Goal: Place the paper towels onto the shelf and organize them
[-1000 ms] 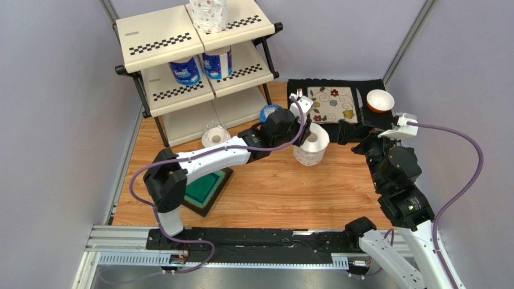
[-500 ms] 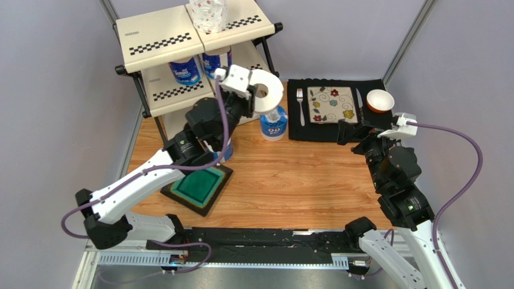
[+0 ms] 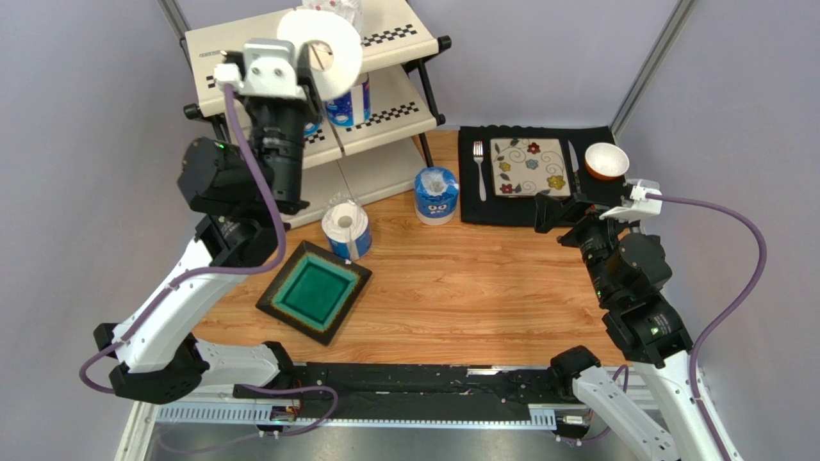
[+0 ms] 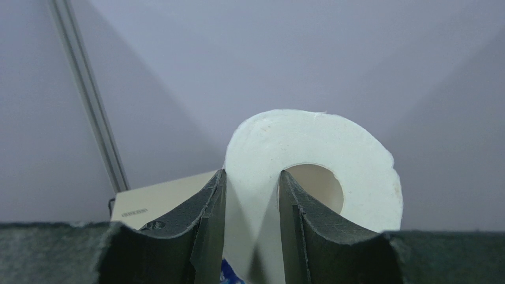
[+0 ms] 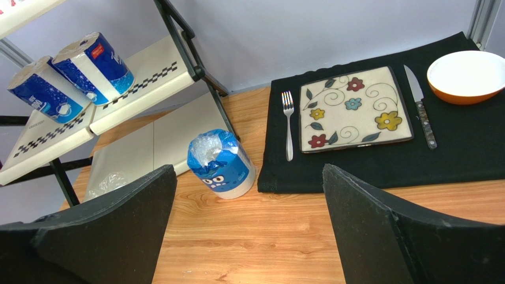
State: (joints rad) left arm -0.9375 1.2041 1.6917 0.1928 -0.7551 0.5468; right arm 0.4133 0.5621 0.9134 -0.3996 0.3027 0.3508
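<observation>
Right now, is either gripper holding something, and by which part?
The left gripper pinches a white paper roll by its wall, one finger seemingly in the hollow core. The right gripper is open, holding nothing.

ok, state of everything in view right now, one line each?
left gripper: shut on bare roll, held high
bare roll: wall pinched between fingers, not yet on shelf
right gripper: open, empty
shelf: upright
middle-tier rolls: two, blue-wrapped, side by side
top-tier roll: mostly hidden behind bare roll
roll by mat: upright on table, wrapped
roll by green tray: upright on table
</observation>
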